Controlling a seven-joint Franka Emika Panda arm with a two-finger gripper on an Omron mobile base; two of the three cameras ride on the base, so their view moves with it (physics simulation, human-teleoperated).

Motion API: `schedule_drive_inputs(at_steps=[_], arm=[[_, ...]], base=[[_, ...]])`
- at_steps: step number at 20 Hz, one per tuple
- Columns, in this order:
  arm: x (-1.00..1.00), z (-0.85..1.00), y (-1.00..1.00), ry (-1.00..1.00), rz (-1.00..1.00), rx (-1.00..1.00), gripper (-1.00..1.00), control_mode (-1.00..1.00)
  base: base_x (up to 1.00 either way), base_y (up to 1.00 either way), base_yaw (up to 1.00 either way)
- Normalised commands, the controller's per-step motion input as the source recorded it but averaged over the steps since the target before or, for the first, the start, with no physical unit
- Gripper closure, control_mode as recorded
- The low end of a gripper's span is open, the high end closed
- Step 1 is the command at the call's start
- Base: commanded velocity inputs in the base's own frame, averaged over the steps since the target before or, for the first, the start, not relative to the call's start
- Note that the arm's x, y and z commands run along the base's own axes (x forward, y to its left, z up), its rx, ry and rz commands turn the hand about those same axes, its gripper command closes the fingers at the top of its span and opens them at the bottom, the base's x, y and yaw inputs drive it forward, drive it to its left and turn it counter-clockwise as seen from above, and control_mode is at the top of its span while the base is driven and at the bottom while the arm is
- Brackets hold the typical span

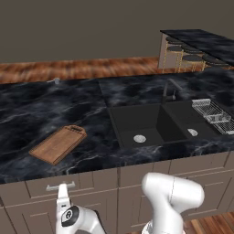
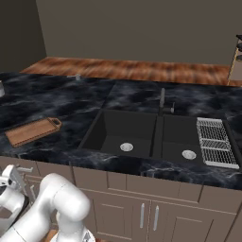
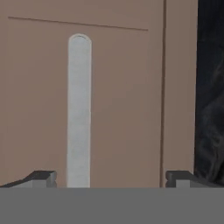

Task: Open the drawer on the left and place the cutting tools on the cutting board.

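The two-finger gripper (image 3: 111, 177) stands wide, holding nothing, its 2 tips flanking the taupe-brown drawer's (image 3: 122, 100) silver bar handle (image 3: 79, 109), close in front of it.

The white arm folds low in front of its base, elbow bent, hand reaching forward. Its gripper (image 3: 111, 178) stands wide apart, fingertips (image 3: 43, 176) seemingly touching nothing, though they barely show.
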Motion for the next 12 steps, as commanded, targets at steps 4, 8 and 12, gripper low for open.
schedule_drive_inputs(at_steps=[4, 8, 12], arm=[[0.16, -0.20, 0.14, -0.06, 0.00, 0.00, -1.00, -1.00], [0.15, -0.24, 0.15, -0.05, 0.00, 0.00, -1.00, -1.00], [0.15, -0.21, 0.11, -0.04, 0.00, 0.00, -1.00, -1.00]], base=[[0.00, 0.00, 0.00], [0.00, 0.00, 0.00], [0.00, 0.00, 0.00]])
